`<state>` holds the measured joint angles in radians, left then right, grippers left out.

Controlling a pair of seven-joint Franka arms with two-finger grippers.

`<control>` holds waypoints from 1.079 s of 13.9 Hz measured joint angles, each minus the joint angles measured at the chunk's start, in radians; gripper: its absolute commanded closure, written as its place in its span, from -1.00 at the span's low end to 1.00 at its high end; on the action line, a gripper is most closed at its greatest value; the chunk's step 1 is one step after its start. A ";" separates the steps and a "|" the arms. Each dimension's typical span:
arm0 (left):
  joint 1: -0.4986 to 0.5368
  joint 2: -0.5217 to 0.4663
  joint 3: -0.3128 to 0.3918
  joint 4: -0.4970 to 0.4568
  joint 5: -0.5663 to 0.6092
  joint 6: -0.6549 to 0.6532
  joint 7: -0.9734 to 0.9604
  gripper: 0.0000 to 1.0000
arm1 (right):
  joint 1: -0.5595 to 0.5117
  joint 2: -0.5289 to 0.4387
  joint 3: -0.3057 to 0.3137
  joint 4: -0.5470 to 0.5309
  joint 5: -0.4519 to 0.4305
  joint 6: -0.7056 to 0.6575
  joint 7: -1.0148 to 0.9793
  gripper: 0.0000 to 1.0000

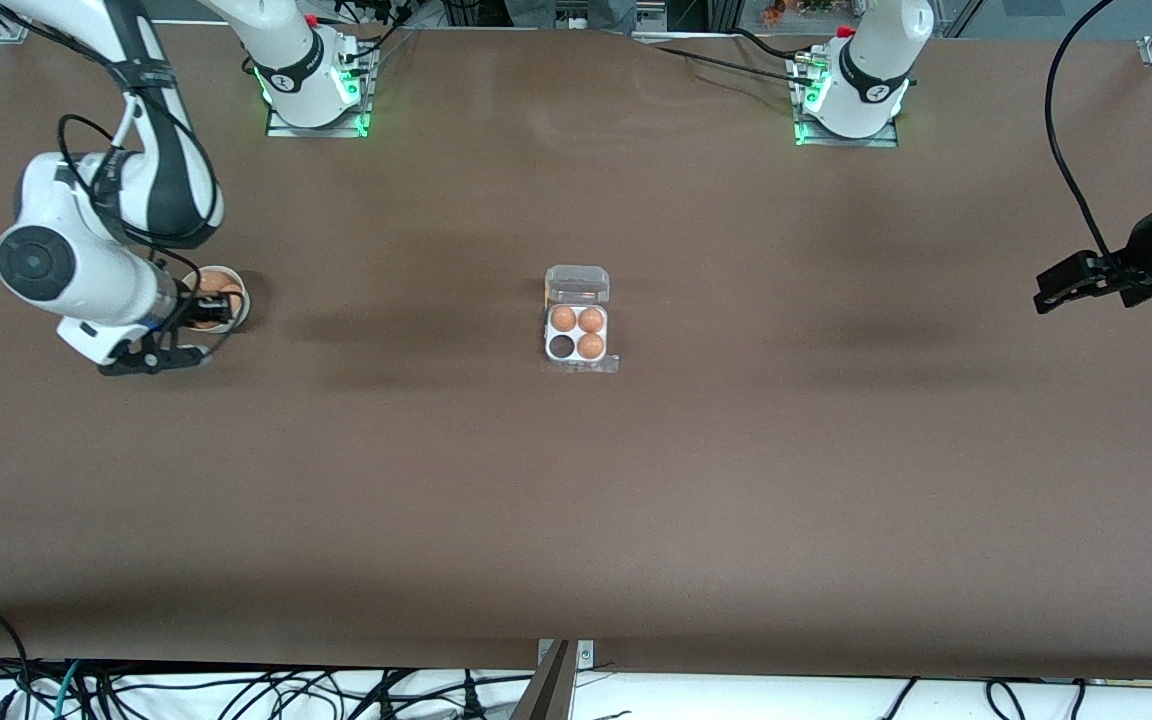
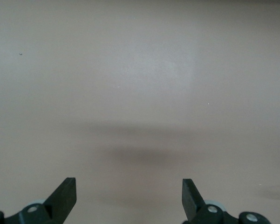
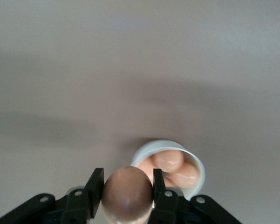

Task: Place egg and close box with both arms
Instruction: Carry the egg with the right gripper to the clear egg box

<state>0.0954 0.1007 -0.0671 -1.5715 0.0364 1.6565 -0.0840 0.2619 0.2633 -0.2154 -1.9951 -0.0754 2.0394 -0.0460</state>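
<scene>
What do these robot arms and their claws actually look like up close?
Both arms are chunky white tubes with black joints and loose black cables, on green-lit bases. The right claw and left claw are each two flat black fingers with small silver screws.

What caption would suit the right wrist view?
Right hand shut on an egg, over a white bowl of more eggs.

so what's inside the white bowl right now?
The bowl holds at least two orange-brown eggs. The right gripper, shut on another egg, hangs over it and covers part of the inside.
</scene>
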 measured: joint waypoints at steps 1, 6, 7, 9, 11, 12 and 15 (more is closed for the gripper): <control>0.000 0.000 0.000 0.000 0.000 0.000 0.000 -1.00 | 0.038 0.027 0.002 0.040 0.024 -0.014 0.046 0.42; 0.000 0.000 0.000 0.001 0.000 -0.001 0.000 -1.00 | 0.181 0.126 0.043 0.163 0.173 -0.021 0.272 0.42; 0.000 0.000 0.000 0.001 0.000 -0.001 0.000 -1.00 | 0.204 0.145 0.058 0.190 0.191 -0.021 0.332 0.42; 0.000 0.000 0.000 0.001 0.000 -0.001 0.000 -1.00 | 0.263 0.181 0.074 0.238 0.203 -0.014 0.444 0.42; 0.000 0.000 0.000 0.001 0.000 -0.001 0.000 -1.00 | 0.334 0.218 0.078 0.277 0.206 0.016 0.560 0.42; 0.000 0.000 0.000 0.001 0.000 -0.002 0.000 -1.00 | 0.368 0.241 0.079 0.297 0.206 0.034 0.614 0.42; 0.000 0.000 0.000 0.001 0.000 -0.003 0.000 -1.00 | 0.453 0.317 0.081 0.382 0.207 0.057 0.741 0.42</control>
<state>0.0953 0.1007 -0.0671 -1.5706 0.0364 1.6536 -0.0840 0.7150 0.5807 -0.1340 -1.6135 0.1312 2.0960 0.6951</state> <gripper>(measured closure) 0.000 0.533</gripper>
